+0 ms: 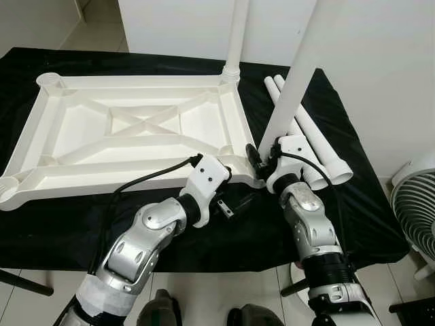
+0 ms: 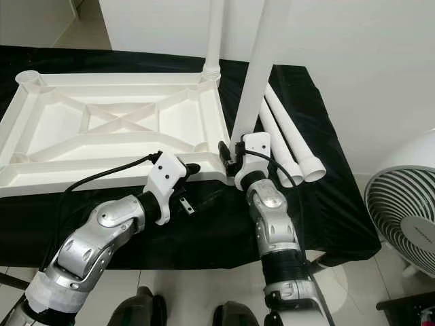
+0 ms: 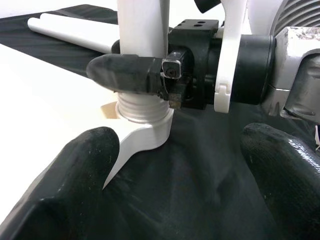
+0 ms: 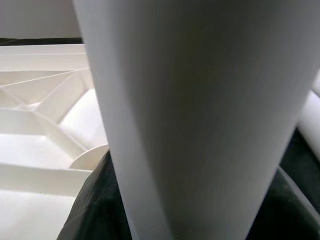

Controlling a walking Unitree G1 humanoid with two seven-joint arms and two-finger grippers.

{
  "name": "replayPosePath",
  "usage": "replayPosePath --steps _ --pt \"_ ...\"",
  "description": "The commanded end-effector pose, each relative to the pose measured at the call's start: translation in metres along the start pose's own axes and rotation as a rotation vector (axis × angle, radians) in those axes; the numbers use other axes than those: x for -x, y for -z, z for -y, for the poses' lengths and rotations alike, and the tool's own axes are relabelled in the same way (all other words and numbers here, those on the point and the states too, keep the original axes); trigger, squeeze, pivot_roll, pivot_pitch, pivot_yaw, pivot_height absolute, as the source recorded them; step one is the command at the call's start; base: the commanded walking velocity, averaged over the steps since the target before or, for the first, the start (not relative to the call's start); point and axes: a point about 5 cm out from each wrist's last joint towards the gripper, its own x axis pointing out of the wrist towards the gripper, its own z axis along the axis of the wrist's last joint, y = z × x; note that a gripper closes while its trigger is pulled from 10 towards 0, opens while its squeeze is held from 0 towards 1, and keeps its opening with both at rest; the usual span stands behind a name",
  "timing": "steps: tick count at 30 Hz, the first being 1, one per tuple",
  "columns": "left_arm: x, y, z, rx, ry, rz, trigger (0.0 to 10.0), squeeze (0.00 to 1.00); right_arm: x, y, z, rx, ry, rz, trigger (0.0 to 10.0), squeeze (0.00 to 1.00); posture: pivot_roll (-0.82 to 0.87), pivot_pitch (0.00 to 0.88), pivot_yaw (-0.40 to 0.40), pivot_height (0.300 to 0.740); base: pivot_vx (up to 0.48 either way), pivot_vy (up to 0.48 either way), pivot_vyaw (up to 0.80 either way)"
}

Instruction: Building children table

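Right pincer (image 1: 262, 159) pinching upright leg (image 1: 292, 102) at tabletop (image 1: 136, 129) corner socket; left pincer (image 1: 234, 193) spread beside.

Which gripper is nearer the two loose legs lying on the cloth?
Right. The right gripper is clamped on the upright leg at the tabletop's near corner, just beside the loose legs. The left gripper sits farther off, below that corner.

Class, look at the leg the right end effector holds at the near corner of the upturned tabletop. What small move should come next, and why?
Probably turn the leg further into the corner socket. The right end effector grips it just above the tabletop, and the left wrist view shows threads exposed above the socket, so it seems not fully seated. The left end effector sits open beside that corner.
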Motion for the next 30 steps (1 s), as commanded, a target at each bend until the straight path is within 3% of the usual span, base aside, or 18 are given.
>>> replayPosePath --steps 1,3,4,7,12,13,14,15,19,23,26,27,28,29,30 --pt "0.000 0.000 0.005 0.008 0.029 -0.002 10.0 0.00 0.011 0.007 0.015 -0.013 0.246 -0.030 10.0 0.00 -0.01 0.047 -0.023 0.740 0.000 0.000 0.00" --pt "0.000 0.000 0.005 0.007 0.031 -0.003 10.0 0.00 0.014 0.007 0.015 -0.007 0.298 -0.028 10.0 0.00 -0.01 0.047 -0.023 0.740 0.000 0.000 0.00" --pt "0.000 0.000 0.006 0.009 0.034 -0.003 10.0 0.00 0.017 0.008 0.006 -0.031 0.317 -0.034 10.0 0.00 -0.01 0.045 -0.022 0.740 0.000 0.000 0.00" --pt "-0.001 0.000 0.006 0.009 0.035 -0.004 10.0 0.00 0.017 0.006 -0.003 -0.041 0.277 -0.032 10.0 0.00 -0.02 0.040 -0.018 0.740 0.000 0.000 0.00" --pt "0.000 0.000 0.007 0.008 0.043 -0.006 10.0 0.00 0.017 0.005 0.003 -0.039 0.300 -0.041 10.0 0.00 -0.02 0.038 -0.021 0.740 0.000 0.000 0.00" --pt "-0.001 0.000 0.006 0.007 0.043 -0.006 10.0 0.00 0.018 0.004 0.003 -0.040 0.304 -0.042 10.0 0.09 -0.02 0.037 -0.022 0.740 0.000 0.000 0.00" --pt "-0.001 0.000 0.006 0.007 0.043 -0.006 10.0 0.00 0.018 0.004 0.003 -0.040 0.304 -0.042 10.0 0.09 -0.02 0.037 -0.022 0.740 0.000 0.000 0.00" --pt "-0.001 0.000 0.006 0.007 0.043 -0.006 10.0 0.00 0.018 0.004 0.001 -0.051 0.296 -0.039 10.0 1.00 -0.02 0.034 -0.022 0.740 0.000 0.000 0.00" --pt "-0.001 0.001 0.006 0.006 0.040 -0.006 10.0 0.00 0.018 0.001 -0.003 -0.070 0.274 -0.021 10.0 1.00 -0.02 0.026 -0.026 0.740 0.000 0.000 0.00" --pt "-0.001 0.001 0.006 0.004 0.039 -0.006 10.0 0.00 0.012 -0.012 -0.001 -0.079 0.132 0.038 10.0 1.00 -0.02 0.017 -0.027 0.740 0.000 0.000 0.00" --pt "-0.001 0.001 0.006 0.004 0.039 -0.006 10.0 0.00 0.011 -0.014 0.000 -0.084 0.104 0.045 10.0 1.00 -0.02 0.017 -0.027 0.740 0.000 0.000 0.00" --pt "-0.001 0.001 0.006 0.001 0.039 -0.006 10.0 0.00 0.009 -0.017 0.003 -0.079 0.055 0.044 10.0 0.80 -0.02 0.013 -0.027 0.740 0.000 0.000 0.00" --pt "-0.001 0.001 0.006 0.000 0.039 -0.006 10.0 0.00 0.007 -0.019 0.006 -0.078 0.024 0.041 10.0 0.80 -0.02 0.013 -0.027 0.740 0.000 0.000 0.00" --pt "-0.001 0.001 0.005 -0.002 0.039 -0.006 10.0 0.00 0.006 -0.020 0.009 -0.066 -0.015 0.041 10.0 0.00 -0.02 0.012 -0.027 0.740 0.000 0.000 0.00" --pt "-0.001 0.001 0.005 -0.002 0.039 -0.006 10.0 0.00 0.006 -0.020 0.009 -0.066 -0.015 0.041 10.0 0.00 -0.02 0.012 -0.027 0.740 0.000 0.000 0.00"
